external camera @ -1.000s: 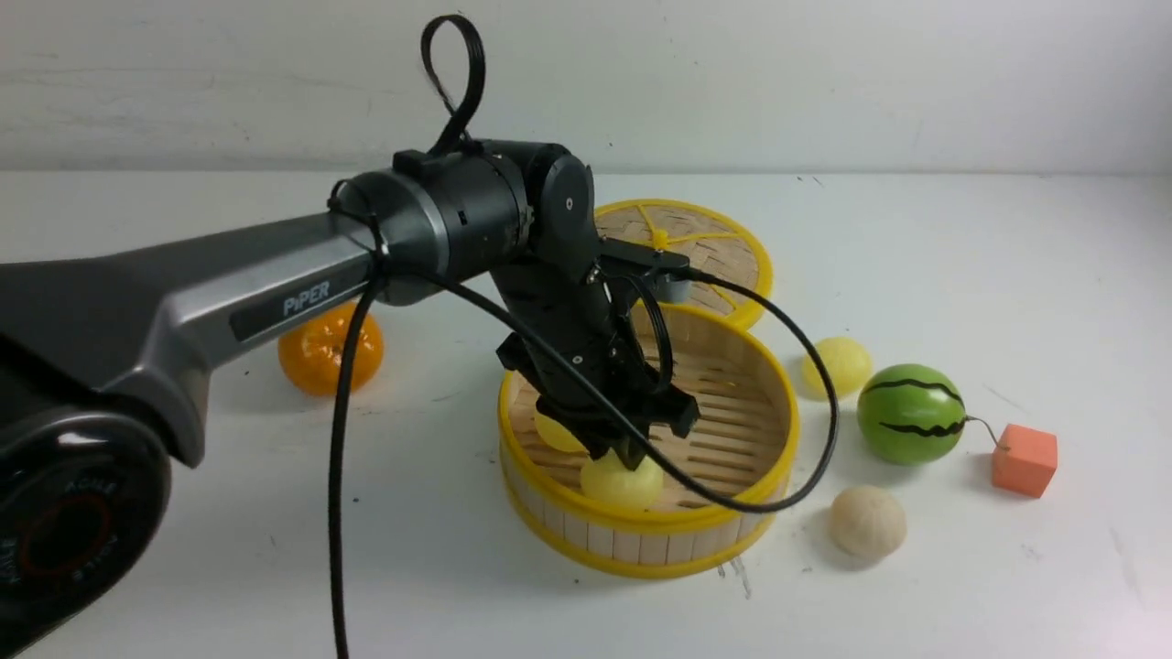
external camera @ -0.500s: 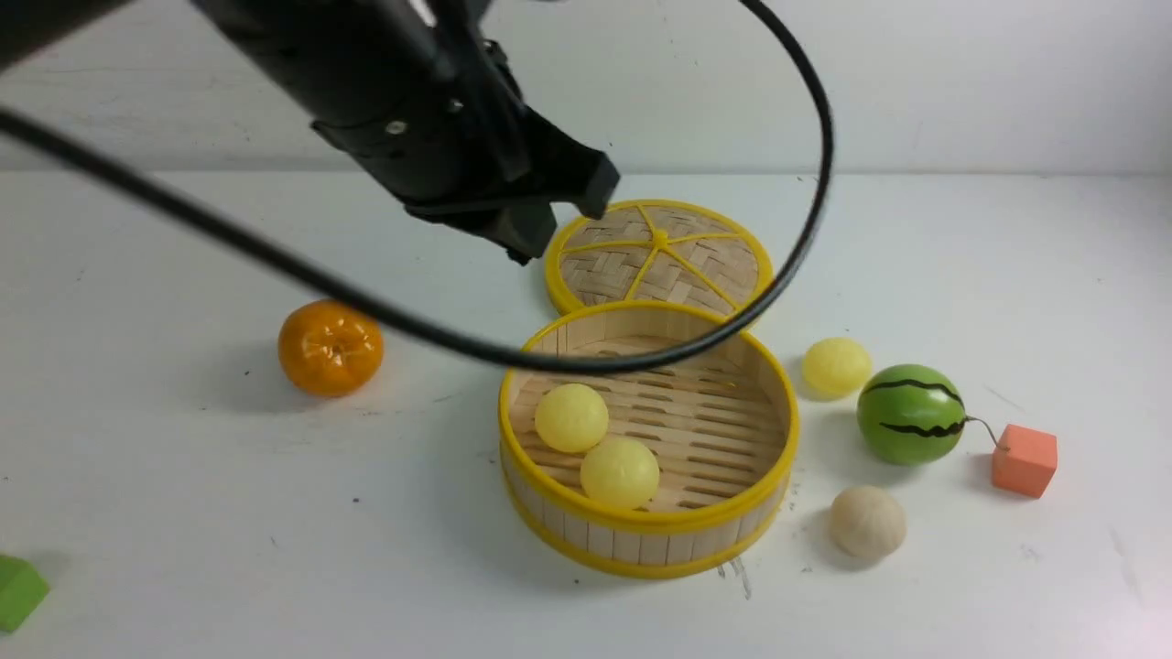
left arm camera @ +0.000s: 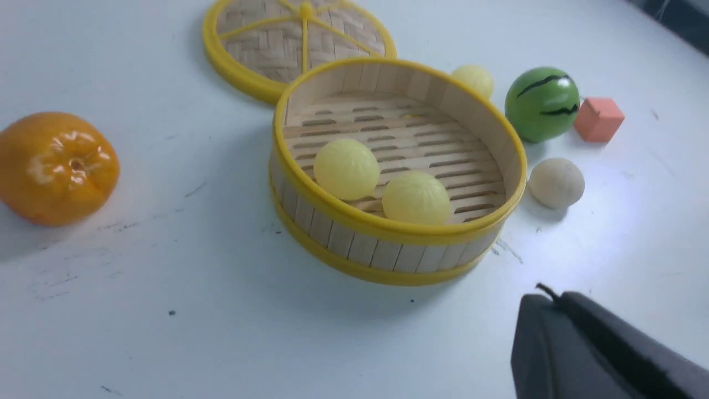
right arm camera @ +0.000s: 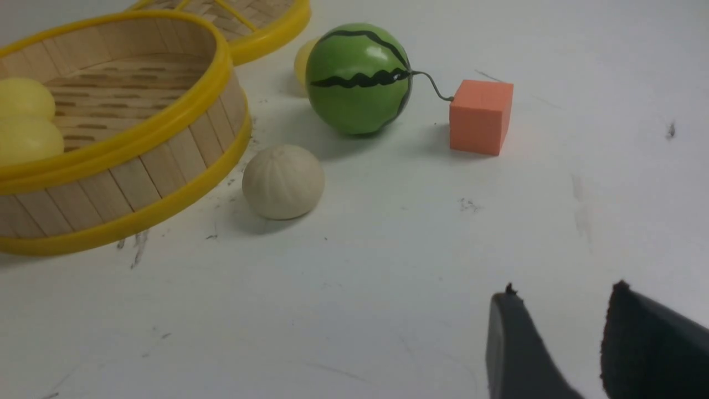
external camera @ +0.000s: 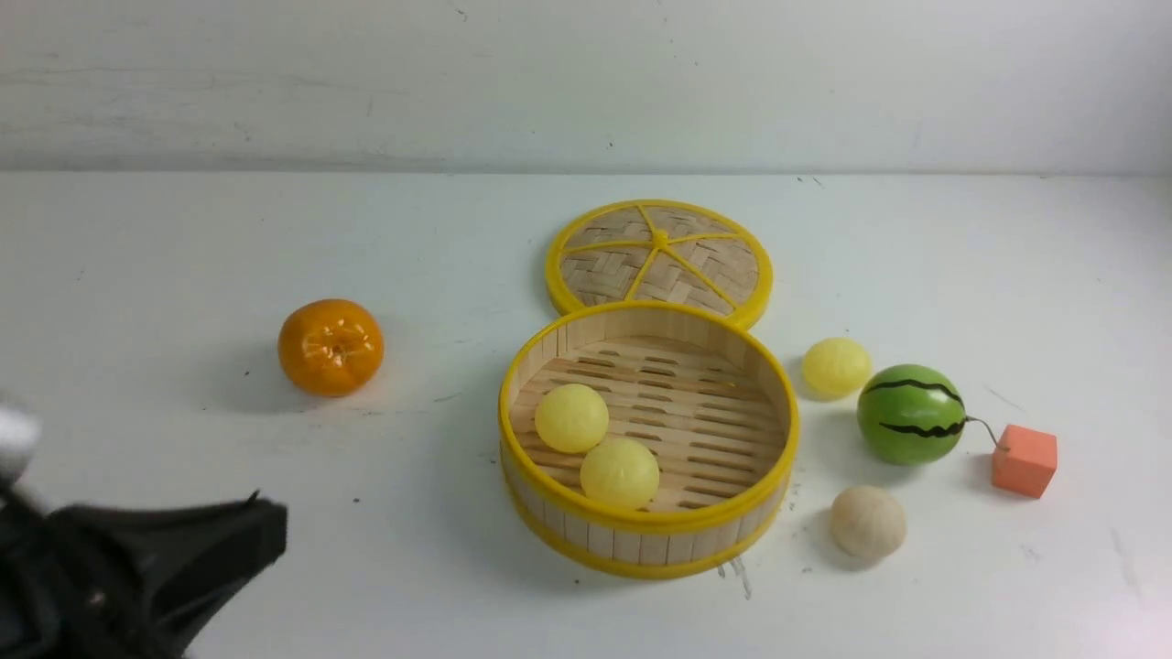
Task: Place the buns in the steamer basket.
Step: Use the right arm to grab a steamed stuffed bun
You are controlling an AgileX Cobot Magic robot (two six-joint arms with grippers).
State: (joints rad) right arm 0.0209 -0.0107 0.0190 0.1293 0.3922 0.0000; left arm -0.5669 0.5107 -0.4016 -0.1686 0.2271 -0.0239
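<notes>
2 pale-yellow round buns (external camera: pixel 571 417) already lie touching on the slatted floor of the round bamboo steamer basket w/ yellow rims (external camera: pixel 646 523), on its side toward the front-left corner. 2 are not in yet, both on the white table (external camera: pixel 183 238) btwn basket and right edge. The third pale-yellow bun (external camera: pixel 836 367) sits just beside the green black-striped watermelon ball (external camera: pixel 910 414). The off-white beige bun (external camera: pixel 867 523) is nearer the front edge, just beside the basket wall, not touching.

Key relation: both lie on the right-arm side. Right gripper (right arm camera: pixel 562 293) has fingers apart, nothing btwn them, w/ the beige bun ahead across bare table. Left gripper (external camera: pixel 183 558) is raised at the front-left corner, well apart from the basket and blurred; can't tell if apart or together.

Judgement: right arm is nearer, and the beige bun is the easier pick since the melon crowds the yellow one. Round, so prob. rolls if nudged.
</notes>
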